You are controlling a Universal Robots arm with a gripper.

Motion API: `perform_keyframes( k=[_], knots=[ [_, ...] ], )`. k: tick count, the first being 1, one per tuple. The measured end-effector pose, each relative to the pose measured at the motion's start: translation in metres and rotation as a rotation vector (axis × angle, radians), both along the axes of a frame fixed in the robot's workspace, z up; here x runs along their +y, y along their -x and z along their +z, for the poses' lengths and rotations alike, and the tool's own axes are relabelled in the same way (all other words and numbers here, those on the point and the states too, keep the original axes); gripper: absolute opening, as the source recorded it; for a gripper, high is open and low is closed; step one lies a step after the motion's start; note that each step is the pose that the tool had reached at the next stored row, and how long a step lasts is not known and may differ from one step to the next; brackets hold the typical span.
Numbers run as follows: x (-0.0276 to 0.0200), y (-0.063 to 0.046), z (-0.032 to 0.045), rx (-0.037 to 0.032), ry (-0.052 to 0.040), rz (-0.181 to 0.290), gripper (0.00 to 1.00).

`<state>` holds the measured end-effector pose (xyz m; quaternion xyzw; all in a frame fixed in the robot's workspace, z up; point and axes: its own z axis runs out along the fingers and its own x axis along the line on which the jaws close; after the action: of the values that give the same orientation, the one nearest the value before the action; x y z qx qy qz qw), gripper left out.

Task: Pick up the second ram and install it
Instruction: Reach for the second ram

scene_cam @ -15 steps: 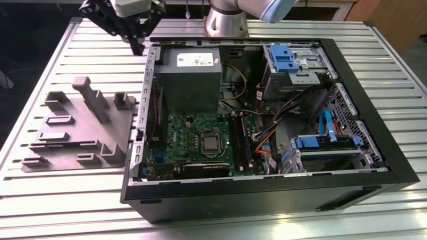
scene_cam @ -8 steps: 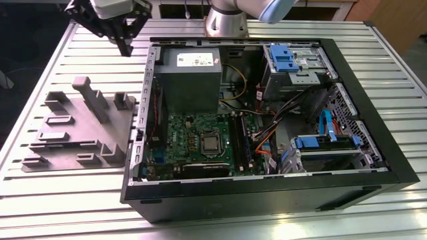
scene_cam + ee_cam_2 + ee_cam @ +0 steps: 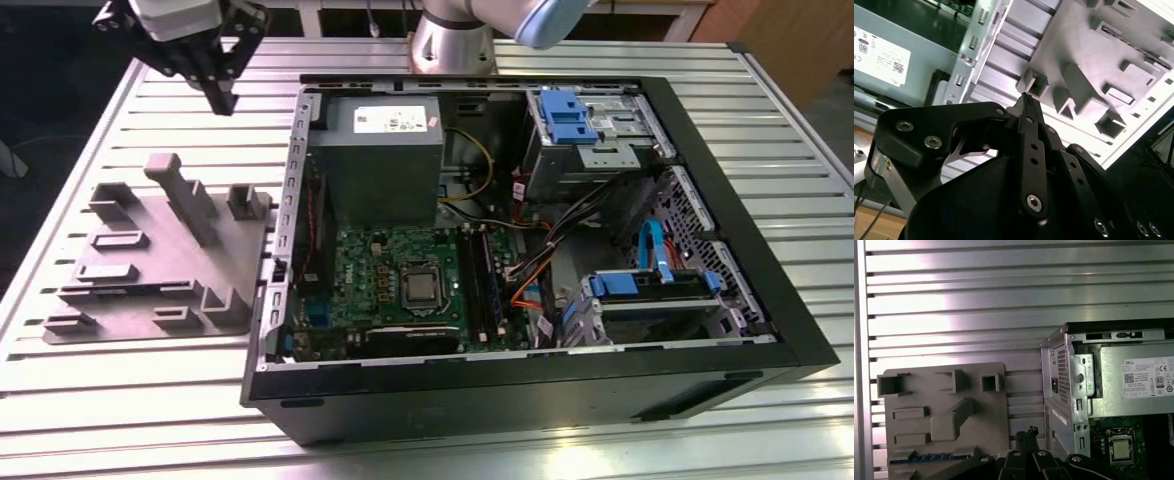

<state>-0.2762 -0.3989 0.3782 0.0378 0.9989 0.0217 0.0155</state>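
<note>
Our gripper (image 3: 222, 100) closed tight, empty, above bench (image 3: 134, 400) corner; we'd widen & square it w/ second ram (image 3: 929, 458) in fixture (image 3: 147, 290)

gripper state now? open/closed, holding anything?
Gripper: closed, holding nothing.

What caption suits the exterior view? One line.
Shut, empty gripper hangs over the table near a gray tray and an open computer case.
</note>
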Motion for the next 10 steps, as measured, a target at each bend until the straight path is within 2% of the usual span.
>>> perform_keyframes(
  k=[10],
  knots=[
    [0.0, 0.03, -0.006, -0.0016, 0.0, 0.0, 0.1]
  ],
)
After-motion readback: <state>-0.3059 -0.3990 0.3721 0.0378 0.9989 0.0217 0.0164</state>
